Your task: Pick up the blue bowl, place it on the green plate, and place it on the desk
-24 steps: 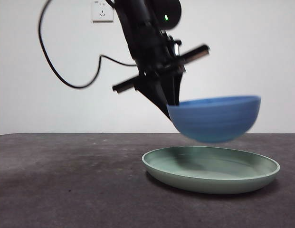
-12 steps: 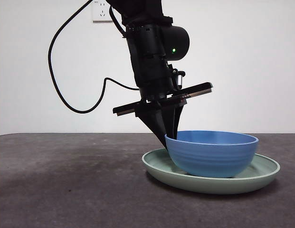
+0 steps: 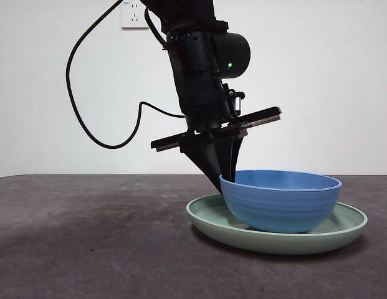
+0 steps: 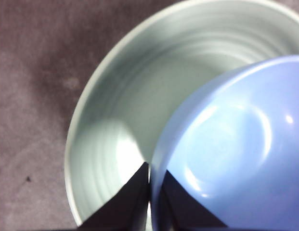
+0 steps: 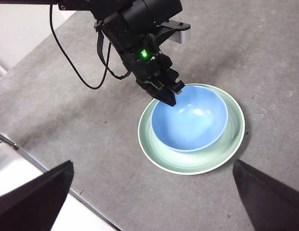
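Note:
The blue bowl [image 3: 280,202] sits inside the green plate [image 3: 209,221], right of centre on the desk [image 3: 87,237]. My left gripper [image 3: 224,177] reaches down from above and is shut on the bowl's left rim, one jaw inside and one outside. The left wrist view shows the rim pinched between the jaws [image 4: 150,192], with the bowl [image 4: 236,144] over the plate [image 4: 139,86]. The right wrist view looks down from high on the bowl [image 5: 190,120], the plate [image 5: 197,161] and the left gripper [image 5: 169,98]. My right gripper [image 5: 154,202] is open and empty, far above them.
A black cable [image 3: 81,118] loops from the left arm in front of the white wall, below a wall socket [image 3: 134,14]. The desk's edge and a white surface [image 5: 14,163] show in the right wrist view.
The left gripper has lowered the blue bowl from above the plate down into it. In the last half second the bowl has only shifted slightly to the right.

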Controlling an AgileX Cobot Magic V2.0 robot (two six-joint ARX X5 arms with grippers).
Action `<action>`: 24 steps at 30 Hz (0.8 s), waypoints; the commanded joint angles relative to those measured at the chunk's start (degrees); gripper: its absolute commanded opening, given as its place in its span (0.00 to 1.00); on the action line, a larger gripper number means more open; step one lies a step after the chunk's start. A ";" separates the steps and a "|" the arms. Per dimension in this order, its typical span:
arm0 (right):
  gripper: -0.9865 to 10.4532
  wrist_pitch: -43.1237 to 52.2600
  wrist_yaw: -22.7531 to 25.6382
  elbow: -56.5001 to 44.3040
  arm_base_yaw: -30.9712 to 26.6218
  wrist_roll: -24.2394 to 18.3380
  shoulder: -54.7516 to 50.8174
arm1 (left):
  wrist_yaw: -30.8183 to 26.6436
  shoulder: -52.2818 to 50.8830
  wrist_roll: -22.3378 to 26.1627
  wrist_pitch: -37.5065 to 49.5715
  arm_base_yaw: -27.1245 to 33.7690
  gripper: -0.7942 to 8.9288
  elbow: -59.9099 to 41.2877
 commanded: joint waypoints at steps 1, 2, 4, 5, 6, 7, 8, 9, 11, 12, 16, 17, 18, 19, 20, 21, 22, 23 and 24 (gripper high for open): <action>0.65 0.33 0.02 1.05 0.35 -0.52 0.07 | -0.15 1.38 -0.17 0.52 -0.61 0.15 2.82; 0.65 0.31 0.04 1.05 0.35 -0.52 0.07 | -0.15 1.38 -0.15 0.44 -0.59 0.21 3.30; 0.65 0.31 0.02 1.05 0.35 -0.52 0.07 | -0.15 1.38 -0.17 0.35 -0.48 0.39 4.22; 0.65 0.31 0.04 1.05 0.35 -0.52 0.07 | -0.13 1.38 -0.15 0.17 -0.48 0.49 4.83; 0.65 0.31 0.04 1.05 0.35 -0.52 0.07 | -0.13 1.38 -0.15 -0.17 -0.48 0.55 5.51; 0.65 0.31 0.04 1.05 0.35 -0.50 0.07 | -0.15 1.38 0.00 -0.68 -0.48 0.58 6.23; 0.65 0.31 0.04 1.05 0.35 -0.50 0.07 | -0.15 1.38 0.22 -1.38 -0.48 0.58 7.15; 0.65 0.28 0.04 1.05 0.35 -0.50 0.07 | -0.15 1.38 0.72 -1.92 -0.50 0.58 7.98; 0.65 0.26 0.04 1.05 0.35 -0.50 0.07 | -0.17 1.38 2.16 -3.61 -0.46 0.58 9.86; 0.65 0.22 0.07 1.05 0.35 -0.50 0.07 | -0.24 1.38 3.19 -4.81 -0.31 0.58 11.15; 0.65 -0.13 0.57 1.05 0.35 -0.50 0.07 | -2.60 1.36 6.49 -11.45 0.39 0.60 17.14; 0.65 -0.15 0.77 1.05 0.35 -0.46 0.07 | -3.48 1.36 7.69 -13.70 0.57 0.60 18.86; 0.65 -0.20 1.14 1.05 0.35 -0.37 0.07 | -4.42 1.36 8.72 -16.17 0.79 0.60 20.72; 0.65 -0.31 1.55 1.05 0.35 -0.17 0.07 | -5.18 1.36 9.38 -18.05 0.92 0.60 22.12; 0.65 -0.61 1.88 1.05 0.35 0.02 0.07 | -5.81 1.36 9.86 -20.09 1.07 0.60 23.80; 0.65 -0.96 2.01 1.05 0.35 0.22 0.07 | -6.19 1.36 10.36 -21.66 1.09 0.60 25.35; 0.65 -1.27 1.99 1.05 0.35 0.24 0.07 | -6.21 1.25 10.64 -22.62 1.14 0.60 26.58; 0.65 -1.60 1.99 1.03 0.35 0.31 0.09 | -6.19 1.11 10.88 -23.50 1.18 0.60 27.78; 0.65 -1.88 2.01 1.01 0.35 0.59 0.09 | -6.21 1.01 11.32 -24.06 1.16 0.60 28.92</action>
